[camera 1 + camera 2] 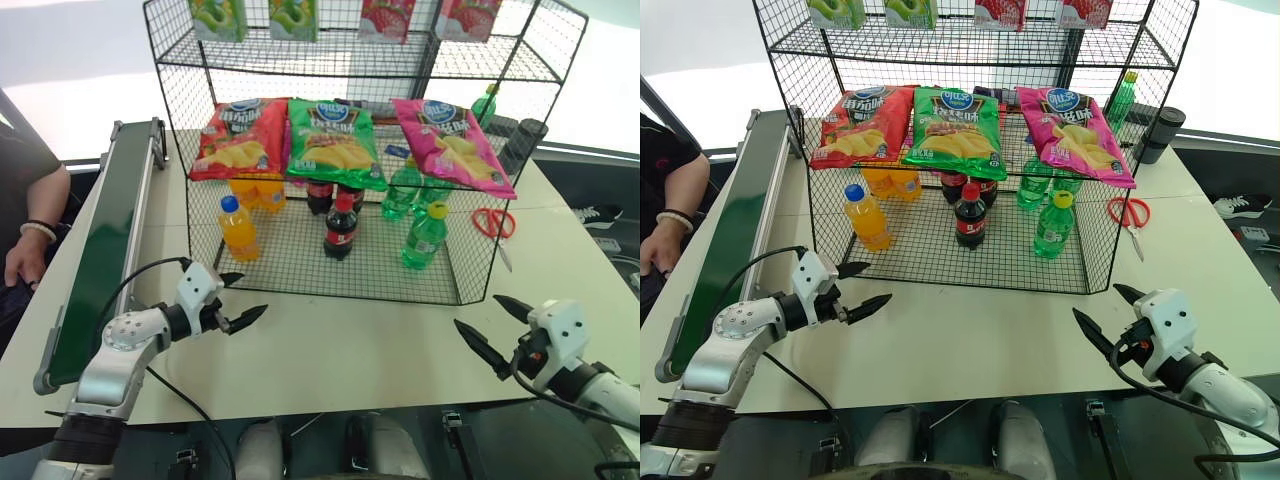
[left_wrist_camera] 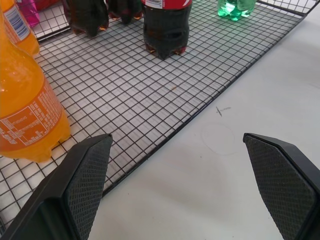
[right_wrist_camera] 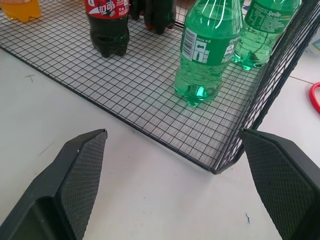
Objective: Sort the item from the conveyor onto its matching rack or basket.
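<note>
- so, the small clear-green plastic soda bottle with a yellow screw cap (image 1: 424,237) stands upright on the flat mesh floor of the large black wire-grid shelf unit (image 1: 300,262), near that floor's front right corner.
- more green bottles (image 1: 403,190) stand just behind it, under a pink crisp bag (image 1: 452,142).
- a dark cola bottle with a red cap (image 1: 340,228) stands mid-floor, well apart from the green one; an orange bottle with a blue cap (image 1: 237,229) stands toward the left side.
- red (image 1: 238,139) and green crisp bags (image 1: 333,142) lie tilted on the tier above the bottles.
- the long dark green belt with grey metal side rails (image 1: 100,260) runs along the left edge of the white table (image 1: 350,350); no item shows on the part in view.
- the left end effector (image 1: 237,298) hovers over the table just in front of the shelf's left front edge, fingers spread wide, grasping nothing.
- the right end effector (image 1: 496,327) hangs over the table off the shelf's front right corner, likewise released and empty.
- red-handled scissors (image 1: 493,224) lie on the table to the right of the shelf.
- a person's hand (image 1: 22,262) rests beyond the belt at far left.
</note>
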Available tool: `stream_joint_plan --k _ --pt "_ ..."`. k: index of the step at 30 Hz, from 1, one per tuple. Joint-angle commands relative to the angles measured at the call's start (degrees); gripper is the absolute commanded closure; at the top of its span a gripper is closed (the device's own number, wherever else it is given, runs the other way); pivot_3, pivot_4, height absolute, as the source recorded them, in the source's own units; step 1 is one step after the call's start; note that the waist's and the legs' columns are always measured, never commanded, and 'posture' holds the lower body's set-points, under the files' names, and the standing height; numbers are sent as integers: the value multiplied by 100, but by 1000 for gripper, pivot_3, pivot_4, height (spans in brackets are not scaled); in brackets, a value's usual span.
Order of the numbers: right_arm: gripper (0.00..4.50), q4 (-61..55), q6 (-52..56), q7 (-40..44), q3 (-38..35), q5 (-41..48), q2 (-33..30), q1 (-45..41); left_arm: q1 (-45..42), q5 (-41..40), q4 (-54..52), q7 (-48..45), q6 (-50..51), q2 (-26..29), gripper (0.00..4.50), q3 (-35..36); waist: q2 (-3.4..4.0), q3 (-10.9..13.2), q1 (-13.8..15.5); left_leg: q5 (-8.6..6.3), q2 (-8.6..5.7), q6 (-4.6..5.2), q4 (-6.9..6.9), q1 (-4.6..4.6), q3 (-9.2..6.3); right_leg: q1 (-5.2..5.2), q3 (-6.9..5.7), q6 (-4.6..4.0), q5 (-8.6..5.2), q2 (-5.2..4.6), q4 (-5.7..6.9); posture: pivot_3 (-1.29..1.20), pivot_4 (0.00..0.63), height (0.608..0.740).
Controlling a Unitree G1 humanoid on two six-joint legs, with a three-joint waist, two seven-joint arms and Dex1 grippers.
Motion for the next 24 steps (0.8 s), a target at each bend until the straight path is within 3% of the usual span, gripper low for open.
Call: stream_joint_plan --k 1,24 --pt "84 -78 -126 19 -115 33 -6 -46 -67 -169 -113 -12 -121 -33 0 211 0 0 2 0 0 0 0 0 0 0 0 0 0 0 0 0 150 734" --pt "84 -265 -192 -195 -3 -70 182 149 206 -269 -359 65 24 -37 0 342 0 0 2 0 0 0 0 0 0 0 0 0 0 -2 -1 0 150 734"
